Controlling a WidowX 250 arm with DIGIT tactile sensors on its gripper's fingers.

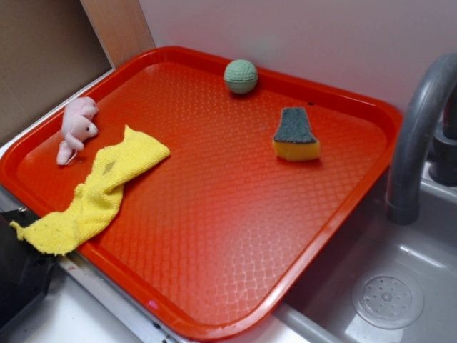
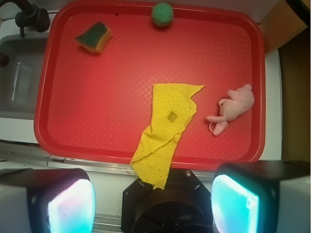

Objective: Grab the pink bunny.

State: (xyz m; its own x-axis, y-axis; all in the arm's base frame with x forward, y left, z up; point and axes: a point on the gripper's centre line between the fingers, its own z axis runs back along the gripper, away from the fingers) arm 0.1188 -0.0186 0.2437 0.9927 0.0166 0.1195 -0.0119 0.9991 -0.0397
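Observation:
The pink bunny [image 1: 77,128] lies on its side at the left edge of the red tray [image 1: 235,236], just left of a yellow cloth [image 1: 100,189]. In the wrist view the pink bunny [image 2: 233,108] sits right of the yellow cloth [image 2: 167,131], near the red tray's [image 2: 97,121] right rim. My gripper [image 2: 153,206] hangs high above the tray's near edge, open, with nothing between its two glowing pads. The gripper itself does not show in the exterior view.
A green ball [image 1: 240,76] rests at the tray's far rim and a green-and-yellow sponge [image 1: 295,136] lies to its right. A grey faucet [image 1: 421,128] and sink [image 1: 389,286] stand beyond the tray's right side. The cloth hangs over the tray's near-left rim.

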